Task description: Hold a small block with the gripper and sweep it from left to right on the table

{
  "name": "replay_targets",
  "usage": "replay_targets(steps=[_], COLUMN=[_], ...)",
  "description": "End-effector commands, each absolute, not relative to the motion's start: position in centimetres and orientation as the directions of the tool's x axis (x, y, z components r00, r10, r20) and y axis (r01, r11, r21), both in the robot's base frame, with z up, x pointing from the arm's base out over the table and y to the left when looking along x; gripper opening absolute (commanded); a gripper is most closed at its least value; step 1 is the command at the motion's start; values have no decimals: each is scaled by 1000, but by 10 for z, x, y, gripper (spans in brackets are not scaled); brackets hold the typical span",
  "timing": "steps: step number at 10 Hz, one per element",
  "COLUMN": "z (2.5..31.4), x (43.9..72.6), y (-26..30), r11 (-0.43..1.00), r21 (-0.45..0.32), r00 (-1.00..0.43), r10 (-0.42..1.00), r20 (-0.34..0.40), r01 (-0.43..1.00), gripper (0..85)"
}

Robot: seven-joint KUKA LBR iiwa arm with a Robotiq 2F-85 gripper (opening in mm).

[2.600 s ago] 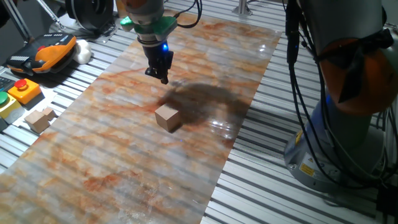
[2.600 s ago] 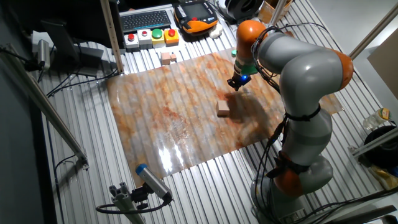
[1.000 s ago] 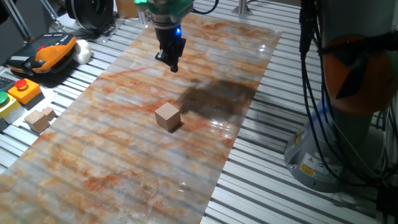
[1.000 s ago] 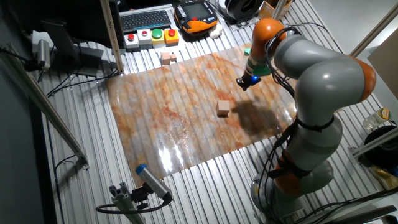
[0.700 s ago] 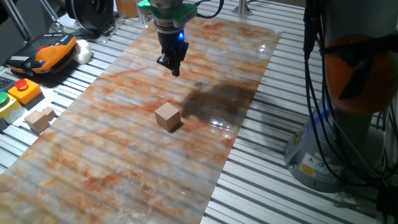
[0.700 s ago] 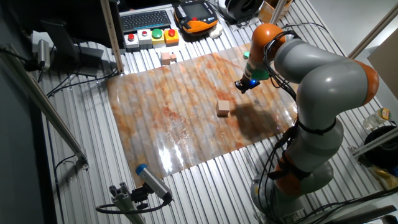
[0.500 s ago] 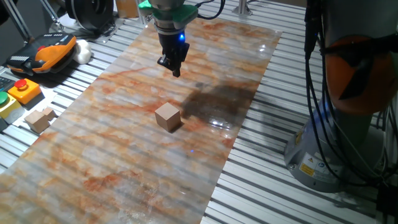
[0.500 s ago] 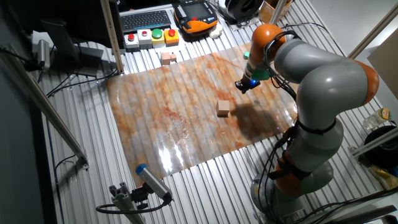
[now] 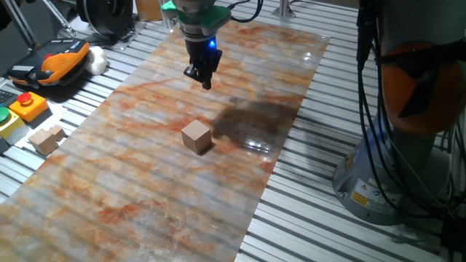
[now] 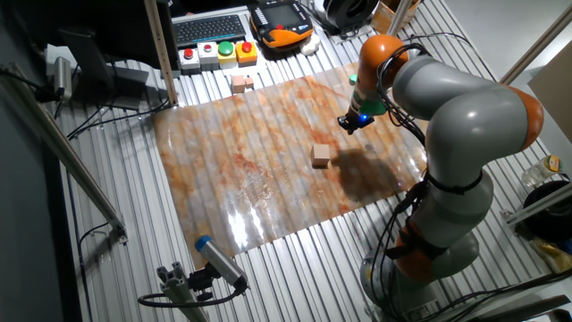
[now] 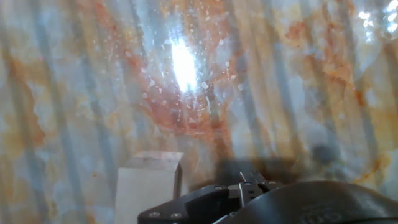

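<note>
The small block (image 9: pixel 196 136), a plain tan wooden cube, rests alone on the marbled orange and grey table (image 9: pixel 131 182). The black gripper (image 9: pixel 203 78), with its blue light lit, hovers above the table beyond the block and a little to its right, not touching it. Its fingers look drawn together with nothing between them. The other fixed view places the gripper (image 10: pixel 349 125) up and right of the block (image 10: pixel 321 156). The hand view has the block (image 11: pixel 149 186) at the lower left, beside the dark gripper body, and the fingertips show at the bottom centre.
A pair of joined tan blocks (image 9: pixel 45 138) lies on the ribbed metal slats left of the table. A box of coloured buttons (image 9: pixel 18 109) and an orange pendant (image 9: pixel 54 60) sit further left. The robot's base (image 9: pixel 408 145) stands to the right.
Since 2.6 s ago the gripper has moved away from the block toward the far end of the table. Over the last half second it holds almost still. The block has not moved.
</note>
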State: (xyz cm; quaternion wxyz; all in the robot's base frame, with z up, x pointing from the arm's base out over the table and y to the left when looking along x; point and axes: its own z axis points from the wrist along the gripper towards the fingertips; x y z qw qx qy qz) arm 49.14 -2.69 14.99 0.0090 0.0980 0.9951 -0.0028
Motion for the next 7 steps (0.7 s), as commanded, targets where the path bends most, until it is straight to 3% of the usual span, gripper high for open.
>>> replay_targets(steps=[1,4,7], z=[150,160,172], x=[491,485,471], y=[-27,-32,-35], r11=[980,978,977], r21=[0,5,17], r00=[-980,-978,-977], r10=[199,206,212], r20=[-14,32,33], r01=[199,207,213], gripper=[0,0,0])
